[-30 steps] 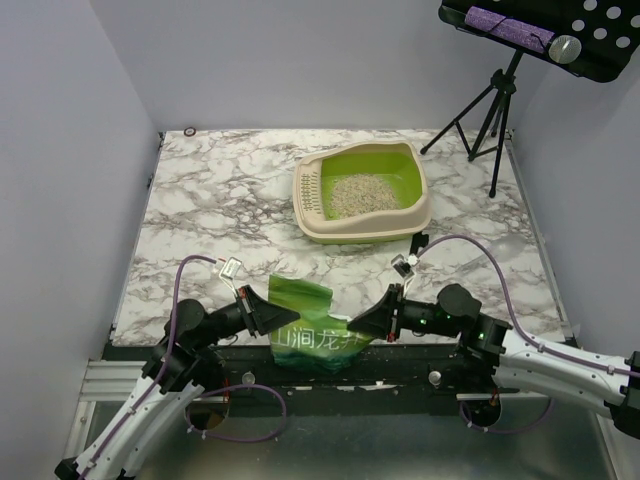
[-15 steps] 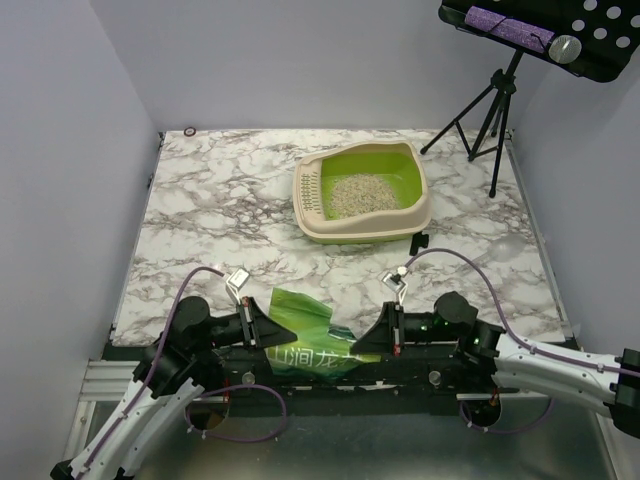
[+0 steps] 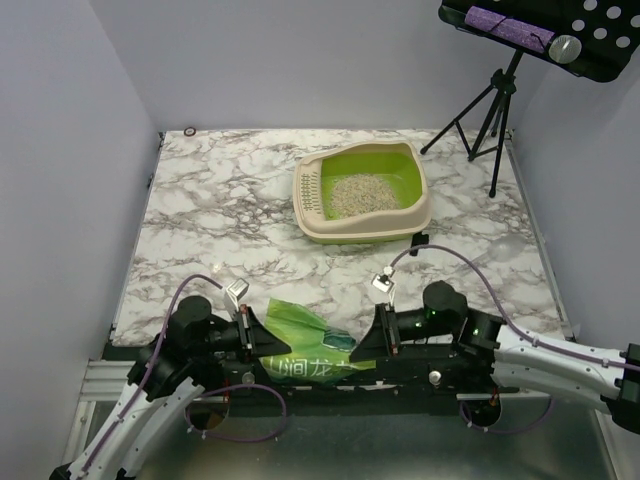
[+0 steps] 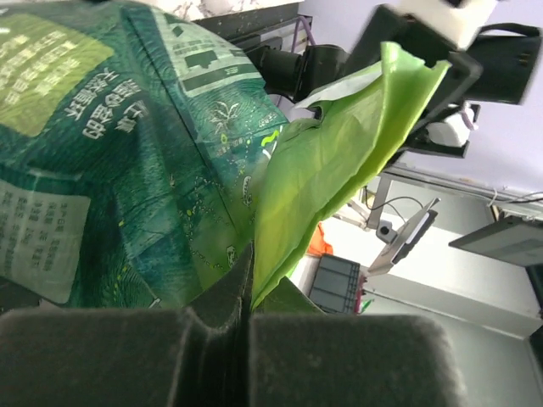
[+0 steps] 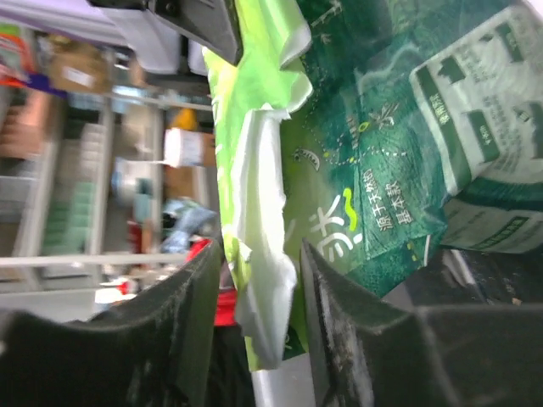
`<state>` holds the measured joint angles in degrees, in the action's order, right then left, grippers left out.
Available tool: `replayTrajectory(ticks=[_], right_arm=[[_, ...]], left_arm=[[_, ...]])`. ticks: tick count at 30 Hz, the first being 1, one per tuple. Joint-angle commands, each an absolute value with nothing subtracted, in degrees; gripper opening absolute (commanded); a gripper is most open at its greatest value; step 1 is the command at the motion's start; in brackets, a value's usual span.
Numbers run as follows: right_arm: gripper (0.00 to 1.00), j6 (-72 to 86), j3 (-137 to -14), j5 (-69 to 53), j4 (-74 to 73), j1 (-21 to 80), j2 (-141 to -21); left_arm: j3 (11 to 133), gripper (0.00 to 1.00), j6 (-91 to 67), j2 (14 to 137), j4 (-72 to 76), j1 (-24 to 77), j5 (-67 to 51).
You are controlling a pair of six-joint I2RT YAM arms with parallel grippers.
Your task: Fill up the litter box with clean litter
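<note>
The litter box (image 3: 317, 187) stands at the back centre of the marble table, with a pile of pale litter (image 3: 358, 193) on its lime-green floor. A green printed bag (image 3: 305, 345) lies slumped at the table's near edge between both arms. My left gripper (image 3: 262, 338) is shut on the bag's light-green edge; in the left wrist view the film (image 4: 322, 170) comes out of the closed gripper (image 4: 248, 297). My right gripper (image 5: 259, 263) stands open, and the bag's torn top edge (image 5: 263, 246) hangs loose between its fingers (image 5: 191, 297).
A black tripod (image 3: 490, 110) stands at the table's back right corner, with a perforated black tray (image 3: 545, 35) overhead. A small ring (image 3: 190, 131) lies at the back left corner. Walls close in the left, back and right sides.
Both arms have come down and back toward the near edge, and the bag has sunk with them. The right gripper has opened off the bag's edge. The left stays shut.
</note>
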<state>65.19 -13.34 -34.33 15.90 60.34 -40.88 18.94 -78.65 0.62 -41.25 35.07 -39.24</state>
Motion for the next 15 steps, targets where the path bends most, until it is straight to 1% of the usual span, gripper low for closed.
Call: replayTrajectory(ticks=[1, 4, 7, 9, 13, 15], right_arm=[[0.54, 40.75, -29.31, -27.79, -13.58, 60.47, -43.14], [0.57, 28.69, -41.88, -25.32, -22.12, 60.55, -48.85], [0.59, 19.28, -50.68, -24.17, -27.50, 61.26, -54.39], [0.59, 15.31, -55.00, -23.82, -29.35, 62.13, -57.20], [0.59, 10.21, -60.46, -29.87, -30.14, 65.29, -61.43], [0.59, 6.96, -62.74, -29.45, -32.24, 68.01, -63.80]], left_arm=[[20.74, 0.00, -81.12, -10.72, -49.75, 34.72, -40.43], [20.30, 0.00, -81.56, -10.72, -49.40, 34.72, -40.43], [20.39, 0.00, -81.74, -10.72, -49.22, 34.72, -39.99], [20.48, 0.00, -81.83, -10.72, -48.96, 34.72, -39.73], [20.30, 0.00, -82.44, -10.72, -47.46, 34.72, -39.55], [20.22, 0.00, -82.53, -10.64, -47.20, 34.63, -39.55]])
